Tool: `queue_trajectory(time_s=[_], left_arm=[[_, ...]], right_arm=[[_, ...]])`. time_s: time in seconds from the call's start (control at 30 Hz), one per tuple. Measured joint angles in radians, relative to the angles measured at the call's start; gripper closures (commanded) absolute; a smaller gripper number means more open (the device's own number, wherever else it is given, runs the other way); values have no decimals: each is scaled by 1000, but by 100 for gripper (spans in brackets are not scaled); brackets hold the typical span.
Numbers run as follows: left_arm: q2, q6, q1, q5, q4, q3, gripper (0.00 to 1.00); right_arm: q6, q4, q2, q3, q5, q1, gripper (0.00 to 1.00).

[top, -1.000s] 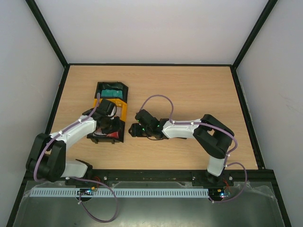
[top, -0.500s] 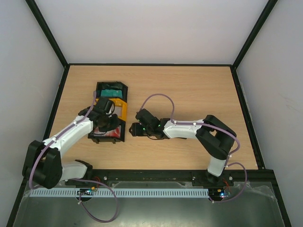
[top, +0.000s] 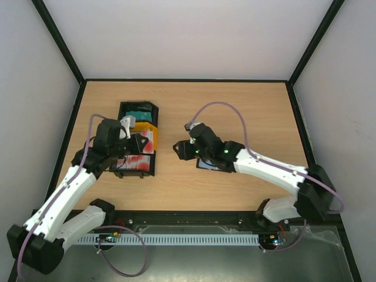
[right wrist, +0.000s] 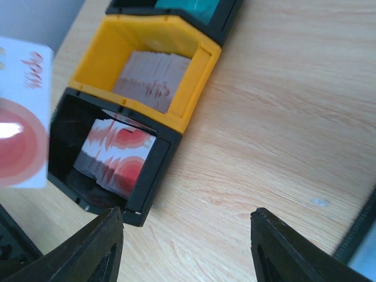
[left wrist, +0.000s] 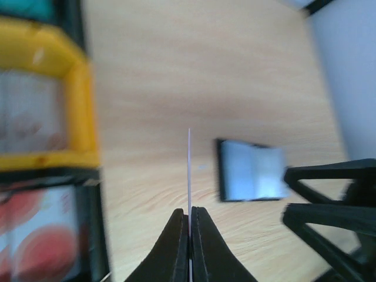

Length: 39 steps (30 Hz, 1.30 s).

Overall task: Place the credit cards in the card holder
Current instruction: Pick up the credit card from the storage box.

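Top: left gripper point(top: 135, 141) is pinching a red-and-white card point(top: 147, 142) above the trays point(top: 134, 174) by the table's point(top: 247, 111) left edge; card holder point(top: 205, 166) is lying mid-table. Left wrist: card showing edge-on, probably stiff, light, slick, so edge pinch. Right wrist: right gripper point(right wrist: 187, 214) is hanging spread, empty.

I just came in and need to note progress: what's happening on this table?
The left tool is shut on a red-and-white card, holding it in the air beside the trays. The card holder lies on the table, and the right tool hangs open next to it, holding nothing. More cards sit in the trays.
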Motion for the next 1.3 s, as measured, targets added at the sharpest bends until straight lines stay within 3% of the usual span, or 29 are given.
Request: queue_trajectory(time_s=[0.3,0.5,0.6,0.77,0.93,1.2,1.3], left_arm=[[-146,-85,-5,222,393,-19,98],[-116,-223,-60,315,651,-32,98],[-83,-275,-118,332,770,-32,97],[-27,-300,-212,335,874,-30,97],[-18,-299,-252,337,910,-29,97],[-25,-295,-253,343,919,-29,97],[-26,-291,-253,343,917,-29,97]], right_arm=[[14,-106,-359,-74,126,-4,35],[33,-104,-541,-85,176,-5,19],[39,-53,-600,-86,146,-5,13],[64,101,-598,-86,-13,-6,14],[111,190,-520,-77,-116,-6,24],[157,240,-451,-57,-203,-6,66],[184,286,-436,-61,-244,-6,78]])
